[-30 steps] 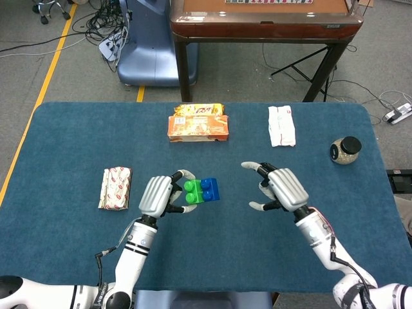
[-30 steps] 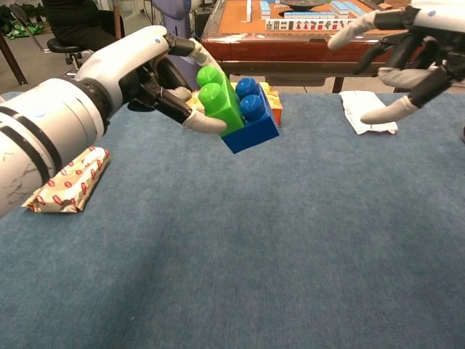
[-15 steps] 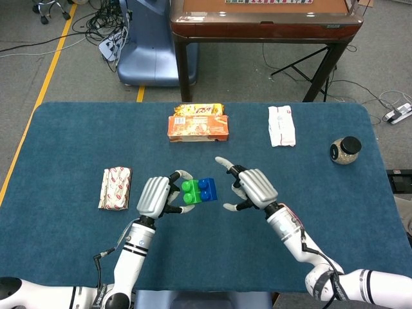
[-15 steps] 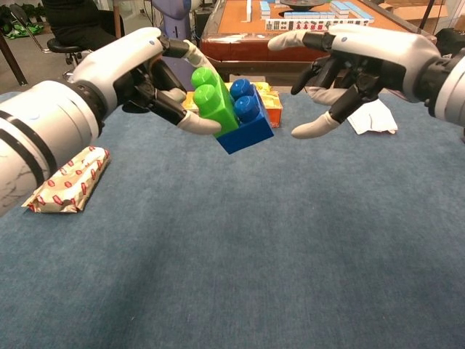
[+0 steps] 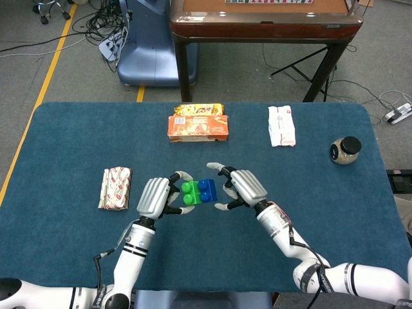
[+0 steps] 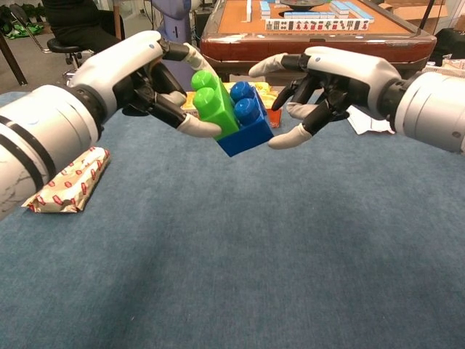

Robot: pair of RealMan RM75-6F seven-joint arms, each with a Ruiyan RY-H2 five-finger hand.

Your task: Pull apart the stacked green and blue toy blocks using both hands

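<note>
Left hand [image 6: 138, 73] fingers pinching green block [image 6: 213, 102], right hand [image 6: 330, 73] fingers spread beside blue block [image 6: 247, 123], contact unclear

Table layout, head view
Box [image 5: 199, 127] at far middle; cloth [image 5: 282, 125] right of it; jar [image 5: 346, 150] near right edge; packet [image 5: 115, 187] left.

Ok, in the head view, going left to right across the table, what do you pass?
Wrapped packet → left hand → green block → blue block → right hand → white cloth → jar.
</note>
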